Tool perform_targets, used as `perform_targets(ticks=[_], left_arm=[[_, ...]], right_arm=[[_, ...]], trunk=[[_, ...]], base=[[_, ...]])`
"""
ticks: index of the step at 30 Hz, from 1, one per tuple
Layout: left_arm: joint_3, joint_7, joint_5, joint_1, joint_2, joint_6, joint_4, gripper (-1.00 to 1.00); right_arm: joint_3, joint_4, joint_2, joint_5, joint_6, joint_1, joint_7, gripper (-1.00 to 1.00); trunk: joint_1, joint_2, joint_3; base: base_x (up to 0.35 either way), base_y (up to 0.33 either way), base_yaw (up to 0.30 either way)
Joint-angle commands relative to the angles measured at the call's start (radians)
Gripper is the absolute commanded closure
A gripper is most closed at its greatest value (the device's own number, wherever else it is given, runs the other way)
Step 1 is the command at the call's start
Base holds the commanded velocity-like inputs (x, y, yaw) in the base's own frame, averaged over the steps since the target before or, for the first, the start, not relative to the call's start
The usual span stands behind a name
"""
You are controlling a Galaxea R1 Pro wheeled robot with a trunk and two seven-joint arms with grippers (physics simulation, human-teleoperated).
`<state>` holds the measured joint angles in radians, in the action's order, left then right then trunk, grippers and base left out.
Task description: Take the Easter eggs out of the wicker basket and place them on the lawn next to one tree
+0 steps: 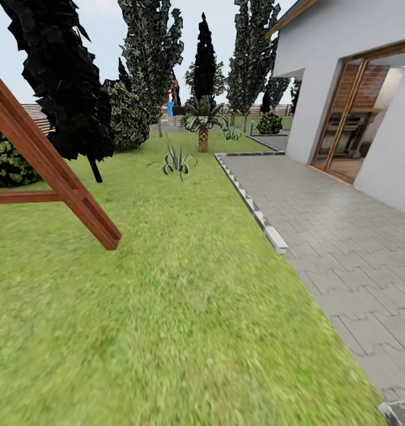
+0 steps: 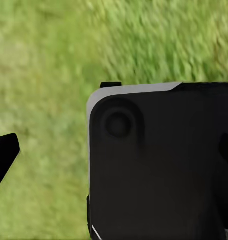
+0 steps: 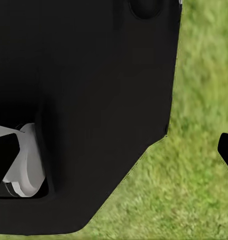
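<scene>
Both claws show just dark fingertips at the edges of their wrist views: the left claw point(image 2: 114, 155) and the right claw point(image 3: 114, 150) each have their fingertips point(image 2: 4, 152) spread wide apart with nothing between them, and behind them sits a black part of the robot's body point(image 2: 158, 165) over grass. From the head view, the lawn point(image 1: 167, 307) fills the foreground, with a grey paved patio point(image 1: 344, 248) along its right side and a white house point(image 1: 344, 77) beyond. A reddish wooden frame point(image 1: 54, 171) slants in at the left. Farther off stand a spiky plant point(image 1: 177, 161), a small palm point(image 1: 203, 125), a thin-trunked dark tree point(image 1: 66, 83) and taller speckled trees point(image 1: 152, 53). The eggs and basket are somewhere out of sight.
</scene>
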<state>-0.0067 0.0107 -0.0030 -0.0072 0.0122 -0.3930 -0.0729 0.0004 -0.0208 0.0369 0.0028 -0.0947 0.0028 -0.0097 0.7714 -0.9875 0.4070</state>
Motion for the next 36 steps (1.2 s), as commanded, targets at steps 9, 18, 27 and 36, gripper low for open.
perform_targets(ticks=[9,18,27,36], left_arm=[[-0.001,0.001,-0.001,-0.001,0.0,-0.004,0.001,-1.0],[-0.002,0.0,-0.001,-0.001,0.0,-0.004,0.001,-1.0],[-0.002,0.001,-0.002,0.0,0.0,-0.004,0.001,-1.0],[-0.001,0.001,-0.002,-0.001,0.0,-0.004,0.001,-1.0]], right_arm=[[0.003,-0.003,0.001,-0.002,-0.002,0.0,-0.001,-1.0],[0.006,-0.006,0.009,-0.005,-0.003,0.0,0.006,-1.0],[0.01,-0.038,0.018,0.001,-0.003,0.0,0.007,-1.0],[0.014,-0.043,0.027,0.007,-0.003,0.0,0.008,-1.0]], trunk=[[0.001,0.0,0.001],[0.001,0.0,0.001],[0.001,0.0,0.001],[0.001,0.0,0.001]], base=[[0.319,0.095,0.0],[0.319,0.095,0.0],[0.319,0.095,0.0],[0.32,0.09,0.0]])
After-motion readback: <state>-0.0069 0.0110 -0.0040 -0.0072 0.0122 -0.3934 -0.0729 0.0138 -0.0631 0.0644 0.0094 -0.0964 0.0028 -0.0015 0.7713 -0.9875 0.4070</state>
